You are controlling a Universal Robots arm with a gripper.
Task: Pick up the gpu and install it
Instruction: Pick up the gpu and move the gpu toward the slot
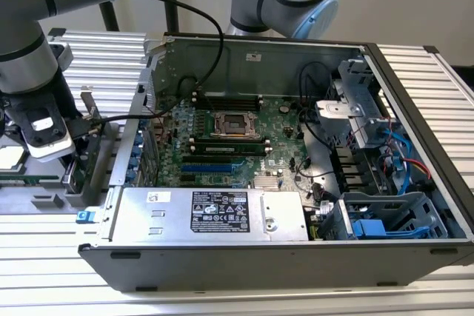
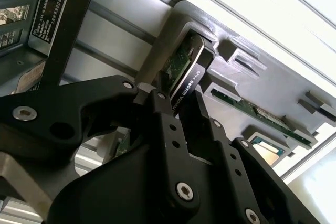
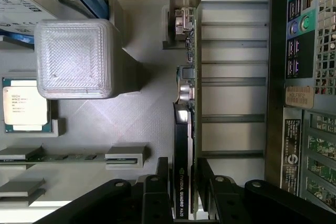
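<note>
Gpu (image 3: pixel 184 129) stands on edge in a slot of the grey holder (image 3: pixel 131 114), black face to one side and green board to the other, upright in both wrist views. Claw (image 3: pixel 182 162) straddles the card's near end, one finger against each face, closed on it. A processor chip (image 3: pixel 23 103) and a narrow memory stick (image 2: pixel 262 116) lie in neighbouring recesses of the holder. In the exterior view the arm (image 1: pixel 29 57) hangs over the bench (image 1: pixel 222 301) just beside the open computer case (image 1: pixel 244 264), on the exterior view's left.

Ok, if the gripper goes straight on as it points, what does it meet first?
The gpu, standing on edge in the grey holder, is right in line with the gripper; probably that first, though depth is unclear.
</note>
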